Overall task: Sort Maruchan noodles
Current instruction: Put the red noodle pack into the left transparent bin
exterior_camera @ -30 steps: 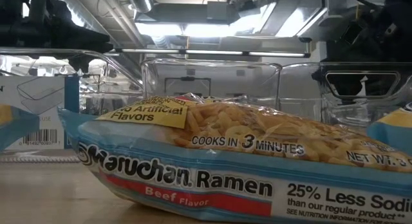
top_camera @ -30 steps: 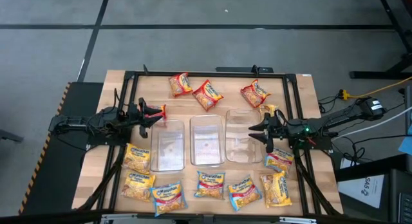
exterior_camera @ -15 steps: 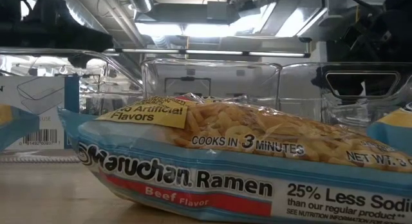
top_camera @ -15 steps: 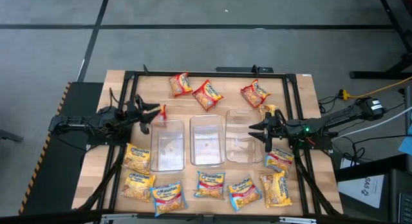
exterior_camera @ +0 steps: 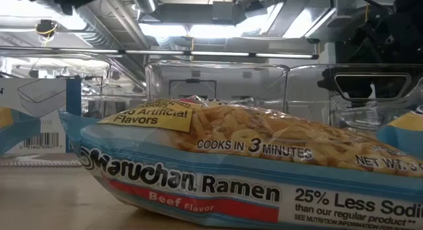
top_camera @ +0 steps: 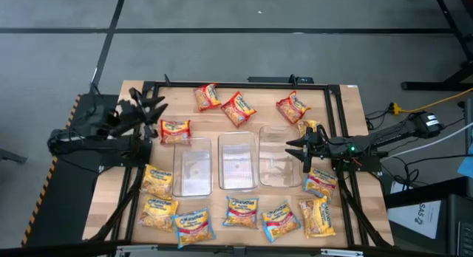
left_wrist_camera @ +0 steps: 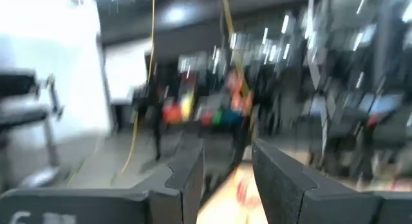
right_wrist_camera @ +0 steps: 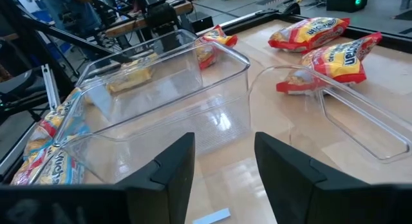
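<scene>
In the high view my left gripper (top_camera: 148,105) is open, raised over the table's left edge and clear of everything; the left wrist view shows its fingers (left_wrist_camera: 187,179) apart. A red Maruchan packet (top_camera: 175,130) lies flat at the far left corner of the left clear bin (top_camera: 194,168). Whether it rests on the rim, I cannot tell. My right gripper (top_camera: 299,150) is open and hovers at the right bin (top_camera: 279,165), its fingers (right_wrist_camera: 170,172) apart and empty. Several more packets lie around the bins.
Three clear bins stand side by side mid-table, the middle one (top_camera: 238,162) between the others. Red packets (top_camera: 238,108) lie along the far side, and yellow and blue ones (top_camera: 241,211) along the near edge. A blue beef packet (exterior_camera: 231,170) fills the low view. A black frame (top_camera: 236,83) rims the table.
My left gripper has drawn back from above the red packet toward the table's left and far edges, rising. The packet, earlier partly hidden by the gripper at the left bin's far end, still lies flat there.
</scene>
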`<state>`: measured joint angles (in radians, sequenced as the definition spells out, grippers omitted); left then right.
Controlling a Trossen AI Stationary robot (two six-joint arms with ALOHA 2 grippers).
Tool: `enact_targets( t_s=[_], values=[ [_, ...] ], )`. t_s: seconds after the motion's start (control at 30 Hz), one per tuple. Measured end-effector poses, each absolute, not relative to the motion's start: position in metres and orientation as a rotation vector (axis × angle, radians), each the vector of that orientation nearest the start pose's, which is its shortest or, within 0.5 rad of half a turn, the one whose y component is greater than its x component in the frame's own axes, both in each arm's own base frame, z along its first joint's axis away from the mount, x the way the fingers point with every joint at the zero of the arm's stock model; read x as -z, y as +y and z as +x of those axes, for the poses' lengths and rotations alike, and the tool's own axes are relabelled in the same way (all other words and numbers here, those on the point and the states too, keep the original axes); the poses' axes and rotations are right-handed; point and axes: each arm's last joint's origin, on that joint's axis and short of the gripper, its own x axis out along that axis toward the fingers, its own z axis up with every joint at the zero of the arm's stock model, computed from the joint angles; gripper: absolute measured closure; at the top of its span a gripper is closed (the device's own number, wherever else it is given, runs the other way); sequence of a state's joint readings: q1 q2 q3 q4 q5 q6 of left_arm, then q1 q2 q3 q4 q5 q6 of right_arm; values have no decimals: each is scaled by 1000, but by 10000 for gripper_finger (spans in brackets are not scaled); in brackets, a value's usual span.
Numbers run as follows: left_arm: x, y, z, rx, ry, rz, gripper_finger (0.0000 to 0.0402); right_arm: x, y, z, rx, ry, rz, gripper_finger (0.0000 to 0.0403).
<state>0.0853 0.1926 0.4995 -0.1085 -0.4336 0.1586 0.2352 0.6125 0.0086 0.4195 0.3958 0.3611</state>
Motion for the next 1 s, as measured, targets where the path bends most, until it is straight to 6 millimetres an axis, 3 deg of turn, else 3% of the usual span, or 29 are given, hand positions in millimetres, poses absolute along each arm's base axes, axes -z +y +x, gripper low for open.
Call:
enact_targets(
  t_s=[0.13,0.37,0.7,1.0],
  values=[
    [-311,24,84,-622,106,98,276,-148,20,132,190,144,302,236],
    [-292,41,111,-797,516,17,276,-149,20,132,190,137,304,236],
    [-264,89,131,-977,777,-73,252,-153,20,132,174,93,320,236],
    [-241,121,129,-807,921,-308,211,-153,21,132,161,102,319,236]
  ],
)
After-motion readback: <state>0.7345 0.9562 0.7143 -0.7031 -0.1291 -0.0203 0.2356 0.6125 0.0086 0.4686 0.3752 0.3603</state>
